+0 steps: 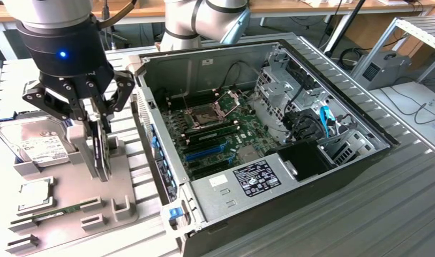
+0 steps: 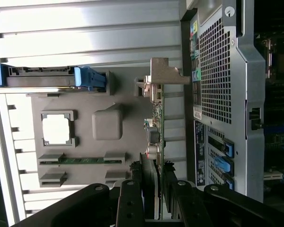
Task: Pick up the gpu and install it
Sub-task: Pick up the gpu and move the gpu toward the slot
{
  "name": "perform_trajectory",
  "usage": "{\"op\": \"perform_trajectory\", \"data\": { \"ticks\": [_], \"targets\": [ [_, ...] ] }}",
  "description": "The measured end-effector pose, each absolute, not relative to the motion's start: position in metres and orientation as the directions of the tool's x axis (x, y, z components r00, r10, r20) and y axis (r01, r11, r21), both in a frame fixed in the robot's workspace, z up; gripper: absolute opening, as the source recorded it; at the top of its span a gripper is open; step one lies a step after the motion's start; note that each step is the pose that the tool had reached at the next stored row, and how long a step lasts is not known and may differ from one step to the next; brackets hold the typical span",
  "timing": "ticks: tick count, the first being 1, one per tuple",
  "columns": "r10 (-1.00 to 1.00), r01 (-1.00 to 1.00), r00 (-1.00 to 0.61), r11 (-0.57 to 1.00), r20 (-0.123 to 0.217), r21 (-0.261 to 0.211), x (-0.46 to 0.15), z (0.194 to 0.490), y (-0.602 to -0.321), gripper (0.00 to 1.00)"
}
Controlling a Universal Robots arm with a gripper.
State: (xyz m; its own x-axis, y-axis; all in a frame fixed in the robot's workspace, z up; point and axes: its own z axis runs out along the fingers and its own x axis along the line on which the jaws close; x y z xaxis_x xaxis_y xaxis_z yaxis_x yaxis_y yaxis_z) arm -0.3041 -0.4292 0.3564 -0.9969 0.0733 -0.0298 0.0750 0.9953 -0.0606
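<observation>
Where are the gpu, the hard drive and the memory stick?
gpu (image 1: 102,158), exterior view, on its black fan face.
hard drive (image 1: 42,149), exterior view, on its white label.
memory stick (image 1: 57,213), exterior view, on its green middle.

The flat dark green gpu (image 1: 103,155) is held on edge in the gripper above the grey plastic parts tray (image 1: 128,184), which lies at the exterior view's left of the open black metal computer case (image 1: 310,193). On that tray, seen from the exterior view, the silver hard drive with white label (image 1: 39,147) lies behind the square silver processor chip (image 1: 33,194). The narrow green memory stick (image 1: 57,214) lies in front of the chip.
</observation>
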Motion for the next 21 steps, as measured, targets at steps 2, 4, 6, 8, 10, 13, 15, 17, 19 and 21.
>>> {"op": "perform_trajectory", "data": {
  "ticks": [2,4,6,8,10,13,15,17,19,21],
  "targets": [
    [0.073,0.075,-0.997,0.995,-0.030,-0.061,-0.3041,0.3572,-0.4292,0.29],
    [0.073,0.075,-0.997,0.995,-0.030,-0.060,-0.3041,0.3577,-0.4292,0.29],
    [0.073,0.075,-0.997,0.995,-0.030,-0.061,-0.3041,0.3586,-0.4292,0.29],
    [0.073,0.075,-0.997,0.995,-0.030,-0.061,-0.3041,0.3599,-0.4292,0.29],
    [0.073,0.075,-0.997,0.995,-0.030,-0.061,-0.3041,0.3608,-0.4292,0.29],
    [0.073,0.075,-0.997,0.995,-0.030,-0.061,-0.3041,0.3621,-0.4292,0.29],
    [0.073,0.075,-0.997,0.995,-0.030,-0.061,-0.3041,0.3629,-0.4292,0.29],
    [0.073,0.075,-0.997,0.995,-0.030,-0.061,-0.3041,0.3637,-0.4292,0.29],
    [0.073,0.075,-0.997,0.995,-0.030,-0.061,-0.3041,0.3644,-0.4292,0.29],
    [0.073,0.075,-0.997,0.995,-0.030,-0.061,-0.3041,0.3653,-0.4292,0.29]
  ]
}}
